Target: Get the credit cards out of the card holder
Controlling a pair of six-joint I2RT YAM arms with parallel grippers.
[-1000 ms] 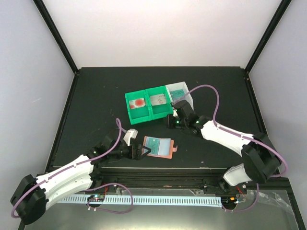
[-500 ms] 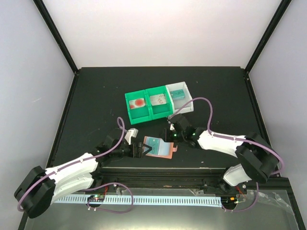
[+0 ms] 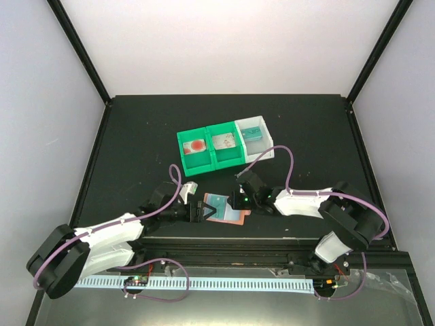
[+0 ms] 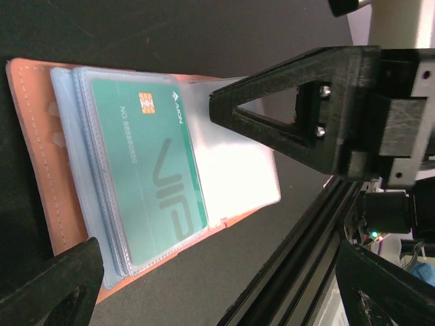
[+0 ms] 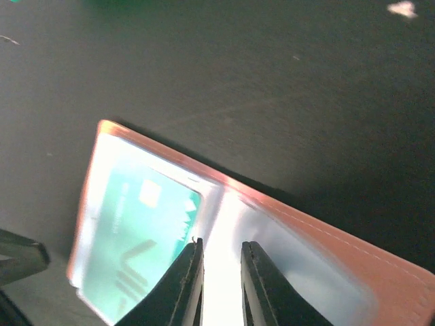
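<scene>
The card holder [image 3: 232, 216] lies open on the black table near the front edge, salmon border round pale clear pockets. A teal VIP card [image 4: 149, 176] sits in its left pocket and also shows in the right wrist view [image 5: 136, 231]. My left gripper [image 3: 202, 210] is open wide at the holder's left edge [image 4: 41, 136], its jaws to either side and not touching. My right gripper [image 3: 238, 201] hangs just over the holder's middle fold [image 5: 353, 251], jaws a narrow gap apart [image 5: 219, 248] and empty, beside the teal card's edge.
Behind the holder stand two green trays, one holding a card with a red mark [image 3: 196, 145] and one holding a white card [image 3: 223, 141]. A white tray [image 3: 266, 144] next to them holds a teal card [image 3: 253, 134]. The table's front rail [image 4: 319, 231] is close.
My right gripper has moved from the white tray down and forward to the open card holder. My left gripper has stayed at the holder's left edge.
</scene>
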